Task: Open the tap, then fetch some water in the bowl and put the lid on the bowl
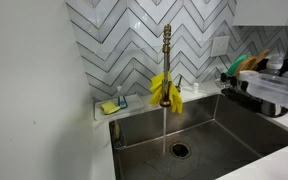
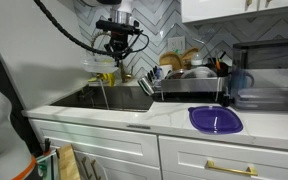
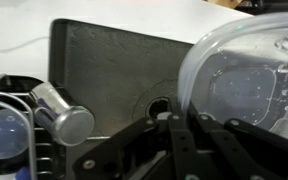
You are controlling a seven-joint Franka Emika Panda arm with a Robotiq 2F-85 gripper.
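Note:
The brass tap [image 1: 167,45] stands behind the sink [image 1: 234,125] with a stream of water [image 1: 164,125] running from it into the basin. My gripper [image 3: 184,125] is shut on the rim of a clear plastic bowl [image 3: 249,80] and holds it above the basin, off to one side of the stream. The bowl also shows at the right edge of an exterior view [image 1: 272,92]. In an exterior view my gripper [image 2: 117,48] hangs over the sink [image 2: 129,100]. The purple lid [image 2: 216,120] lies flat on the white counter, apart from the bowl.
Yellow gloves [image 1: 165,90] hang over the tap. A sponge holder [image 1: 112,104] sits on the sink ledge. A full dish rack [image 2: 189,80] stands beside the sink. A shiny metal cylinder [image 3: 64,115] is close to my gripper. The drain [image 1: 179,150] is below the stream.

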